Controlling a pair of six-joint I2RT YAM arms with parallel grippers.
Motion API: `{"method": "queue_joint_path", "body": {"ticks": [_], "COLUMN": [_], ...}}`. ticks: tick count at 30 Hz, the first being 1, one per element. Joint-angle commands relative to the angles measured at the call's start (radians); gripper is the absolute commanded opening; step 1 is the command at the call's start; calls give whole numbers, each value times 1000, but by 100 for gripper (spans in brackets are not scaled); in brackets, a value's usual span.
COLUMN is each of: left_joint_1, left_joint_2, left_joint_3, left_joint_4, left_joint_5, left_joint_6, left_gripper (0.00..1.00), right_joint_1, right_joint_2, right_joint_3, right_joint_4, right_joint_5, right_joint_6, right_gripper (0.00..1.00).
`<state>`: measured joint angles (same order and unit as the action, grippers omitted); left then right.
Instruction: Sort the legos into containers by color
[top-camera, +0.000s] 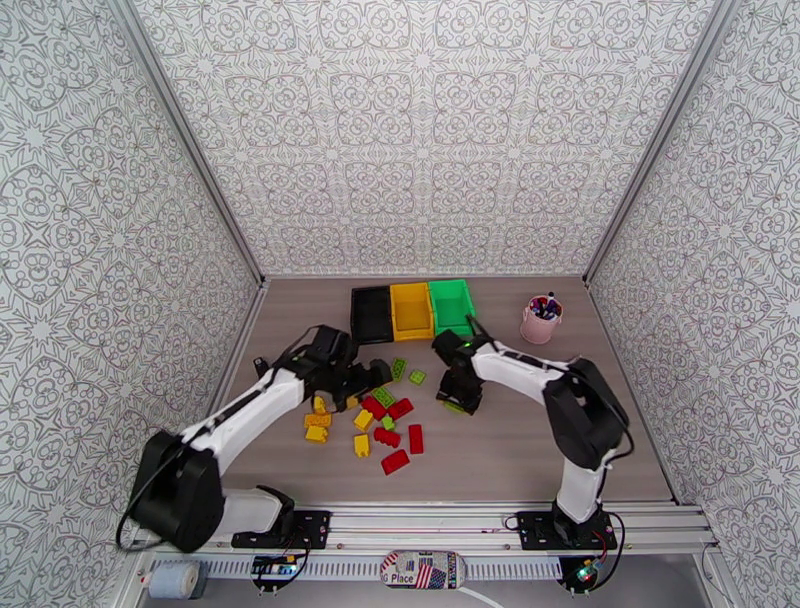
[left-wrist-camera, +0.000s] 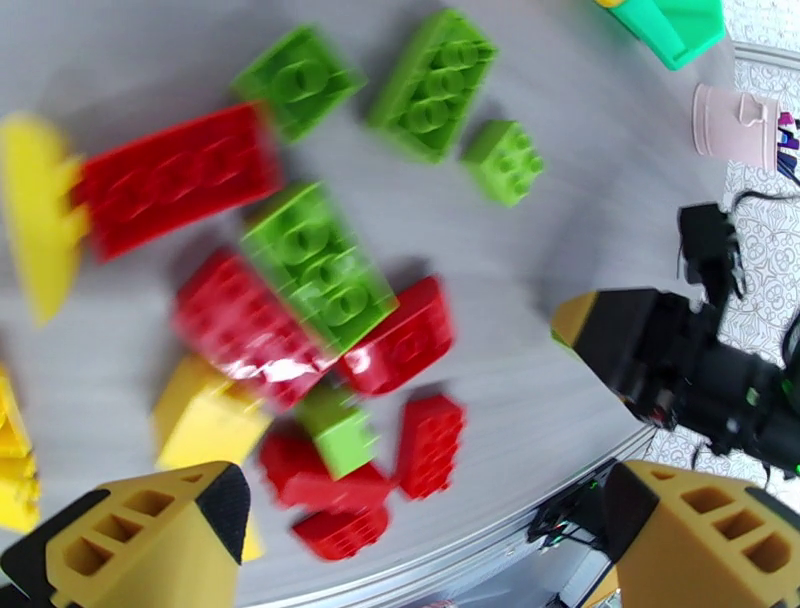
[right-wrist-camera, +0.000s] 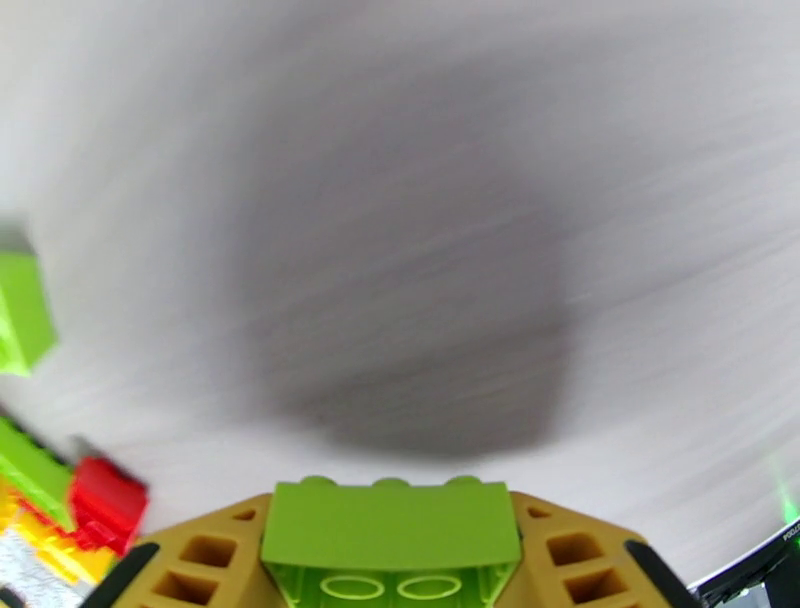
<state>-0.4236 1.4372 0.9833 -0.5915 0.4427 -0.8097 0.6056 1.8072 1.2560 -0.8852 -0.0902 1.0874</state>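
While the right gripper (right-wrist-camera: 392, 575) clamps a green brick (right-wrist-camera: 390, 522), the green bin (top-camera: 450, 305) lies near at its 12 o'clock; the left gripper (left-wrist-camera: 422, 500), spread wide over the brick pile (top-camera: 385, 425), is farther

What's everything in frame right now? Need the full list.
black bin: 1, black, back centre, left end of the row
yellow bin: 1, yellow, middle of the row
green bin: 1, green, right end of the row
cup of pens: 1, pink, right of the bins
red bricks: about five, red, loose pile mid-table
yellow bricks: about five, yellow, left and near side of the pile
green bricks: about five, light green, mostly far side of the pile
held brick: 1, light green, between the right gripper's fingers
table: 1, grey-brown, under everything
left gripper: 1, yellow fingers, open, over the pile
right gripper: 1, yellow fingers, shut on the held brick, right of the pile
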Motion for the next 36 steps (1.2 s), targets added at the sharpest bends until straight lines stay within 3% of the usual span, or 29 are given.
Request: {"method": "queue_joint_path", "body": {"ticks": [1,9,16,23,30,36], "left_joint_1": [-54,-117,-87,-28,24,51], "left_joint_2": [89,339,434,406,298,220], "left_joint_3": [126,374,539,544,440,342], "left_joint_4": [48,81,11,-68,-107,-107], "left_joint_5": [-26,20,-8,-73,-160,-185], "left_joint_6": [-18,-49,-45,-34,-43,-63], "left_gripper": [99,99,98,96,95,95], "right_joint_1": [-70,-225,-291,-294,-289,-261], "right_joint_2": [-69,-64,62,213,374,512], "right_joint_3": [-21,71,221,419,601,830], "right_joint_4": [40,64,105,216,380,348], "right_joint_5": [-63,-185,-294,-415,-546,-587], "right_joint_6": [-52,-153,-182,-137,0,15], "right_gripper": [43,42,42,42,43,45]}}
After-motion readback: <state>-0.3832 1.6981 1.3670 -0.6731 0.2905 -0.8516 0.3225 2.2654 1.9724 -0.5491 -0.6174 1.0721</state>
